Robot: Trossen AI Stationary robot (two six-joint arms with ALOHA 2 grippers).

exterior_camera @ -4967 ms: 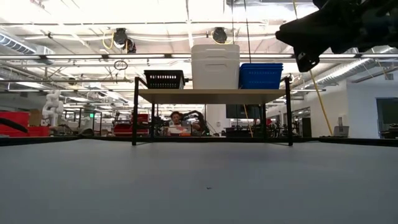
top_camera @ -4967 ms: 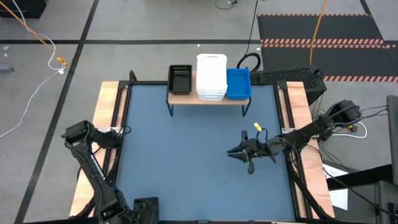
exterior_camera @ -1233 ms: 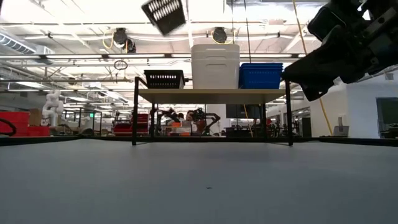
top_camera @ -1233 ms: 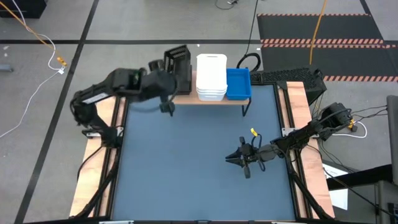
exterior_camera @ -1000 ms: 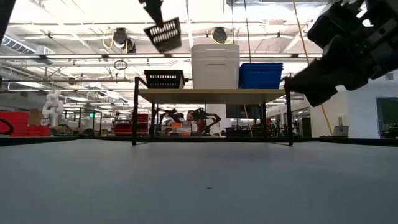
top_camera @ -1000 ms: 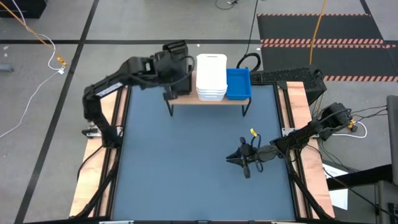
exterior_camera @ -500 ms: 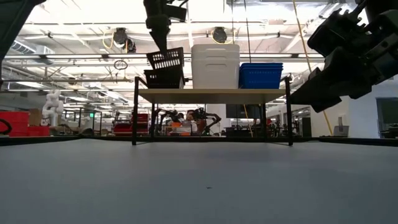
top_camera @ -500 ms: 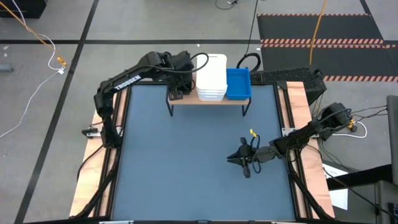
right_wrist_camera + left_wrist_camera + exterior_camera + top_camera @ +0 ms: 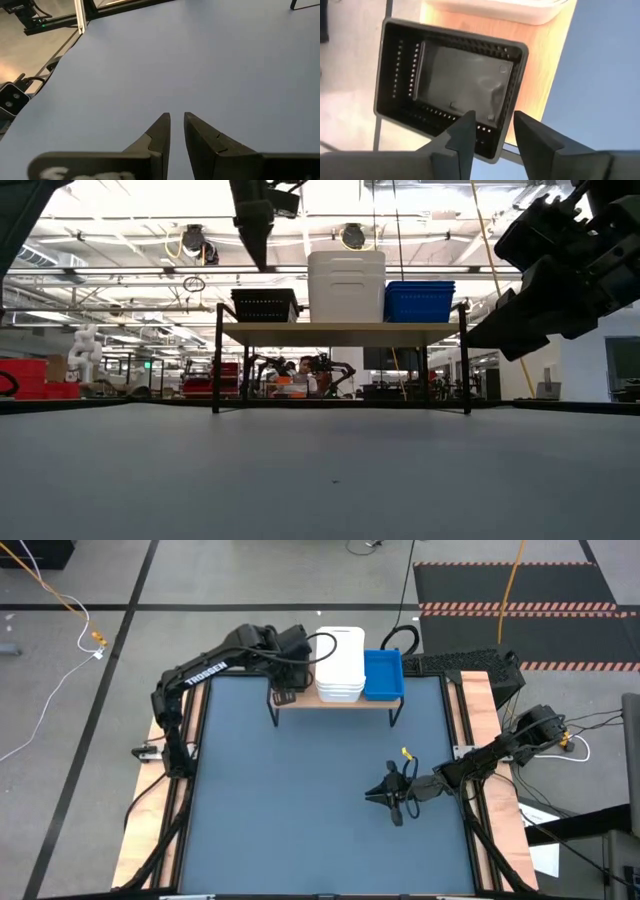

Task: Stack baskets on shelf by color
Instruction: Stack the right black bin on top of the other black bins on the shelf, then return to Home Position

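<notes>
On the light-wood shelf (image 9: 340, 702) (image 9: 340, 333) stand three stacks: black baskets (image 9: 265, 305) at its left end, white baskets (image 9: 340, 665) (image 9: 346, 285) in the middle and blue baskets (image 9: 383, 675) (image 9: 420, 302) at its right end. My left gripper (image 9: 292, 652) (image 9: 257, 255) (image 9: 494, 117) hovers open just above the black stack. Its fingers point down over the near wall of the top black basket (image 9: 455, 90), which sits level in the stack. My right gripper (image 9: 368, 797) (image 9: 176, 116) waits above the mat's right part with a narrow gap between its fingers.
The dark blue-grey mat (image 9: 300, 800) spreads from the shelf's black legs (image 9: 217, 360) to the table's near edge. Wooden table strips (image 9: 165, 710) run along both sides. The right arm's bulk hangs in the low view's upper right. A yellow tag (image 9: 405, 752) sits on that arm's cable.
My left gripper has carried a black basket from the table's near left to the shelf's left end and moved down. Half a second ago the basket hung tilted on the black stack. It has since come off the fingers and now sits level in the stack.
</notes>
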